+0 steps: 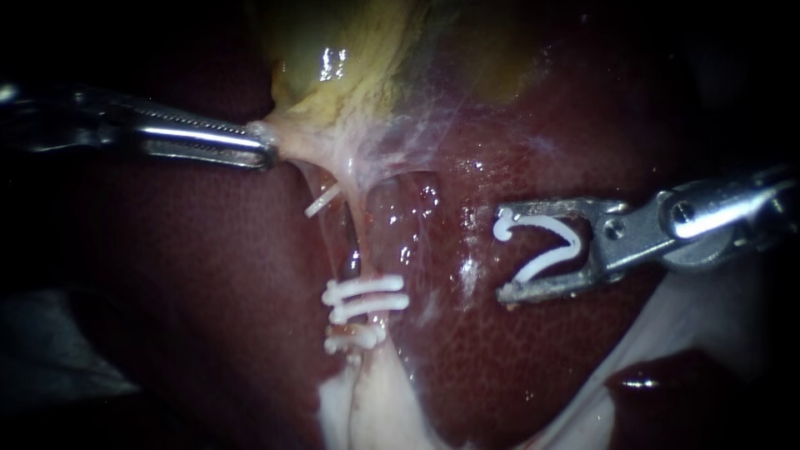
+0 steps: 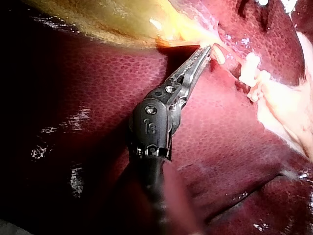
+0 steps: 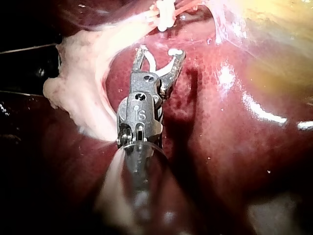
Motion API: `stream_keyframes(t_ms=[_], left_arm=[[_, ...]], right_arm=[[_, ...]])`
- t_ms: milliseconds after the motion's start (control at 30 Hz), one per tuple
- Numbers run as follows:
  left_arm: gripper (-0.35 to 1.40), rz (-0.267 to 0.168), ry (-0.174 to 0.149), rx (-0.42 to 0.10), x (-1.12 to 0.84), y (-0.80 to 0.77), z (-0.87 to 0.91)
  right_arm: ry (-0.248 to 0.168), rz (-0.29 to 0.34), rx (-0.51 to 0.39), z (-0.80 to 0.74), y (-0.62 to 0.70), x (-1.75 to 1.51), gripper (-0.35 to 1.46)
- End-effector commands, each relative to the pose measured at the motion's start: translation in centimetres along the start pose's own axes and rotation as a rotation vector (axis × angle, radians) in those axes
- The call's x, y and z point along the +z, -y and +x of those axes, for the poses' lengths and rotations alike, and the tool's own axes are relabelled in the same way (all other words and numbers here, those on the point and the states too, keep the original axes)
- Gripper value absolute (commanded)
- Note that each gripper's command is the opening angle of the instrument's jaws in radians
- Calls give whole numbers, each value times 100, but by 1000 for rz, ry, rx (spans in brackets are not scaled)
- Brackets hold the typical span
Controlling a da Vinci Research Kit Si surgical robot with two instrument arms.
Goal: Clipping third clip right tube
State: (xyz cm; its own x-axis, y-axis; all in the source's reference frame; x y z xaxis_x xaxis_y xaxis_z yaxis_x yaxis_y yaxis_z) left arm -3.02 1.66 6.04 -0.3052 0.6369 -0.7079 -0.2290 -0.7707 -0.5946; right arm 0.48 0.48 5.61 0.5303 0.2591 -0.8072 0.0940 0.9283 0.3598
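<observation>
Endoscope view. Left instrument enters level from the left. Its jaws are closed on the pale lower end of the gallbladder and the tissue there looks stretched. A tube runs down from that point. Three applied clips cross the tube low down, stacked close together. Right instrument enters from the right, its shaft slightly raised and its tip pointing at the tube. Its jaws stand wide, each touching one leg of a loaded clip, which is open in a V. The loaded clip lies over bare liver, well apart from the tube and level with the stretch just above the applied clips.

Left wrist view. Left instrument reaches forward over the liver, jaws together on the gallbladder edge. Applied clips lie just beside the tip.

Right wrist view. Right instrument points ahead, jaws spread around the loaded clip. Applied clips lie ahead, not touching.
</observation>
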Motion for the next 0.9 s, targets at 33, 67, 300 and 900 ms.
stream_keyframes(t_ms=[33,67,300,900], left_arm=[[-35,0,1,0,0,0,0],[-35,0,1,0,0,0,0],[-35,2,1,0,1,-1,-2],[-35,4,1,1,2,-2,-3]], right_arm=[[-13,6,2,0,0,2,50],[-21,12,3,0,-1,3,50],[-90,52,104,1,-10,15,50],[-176,136,263,-24,-33,75,50]])
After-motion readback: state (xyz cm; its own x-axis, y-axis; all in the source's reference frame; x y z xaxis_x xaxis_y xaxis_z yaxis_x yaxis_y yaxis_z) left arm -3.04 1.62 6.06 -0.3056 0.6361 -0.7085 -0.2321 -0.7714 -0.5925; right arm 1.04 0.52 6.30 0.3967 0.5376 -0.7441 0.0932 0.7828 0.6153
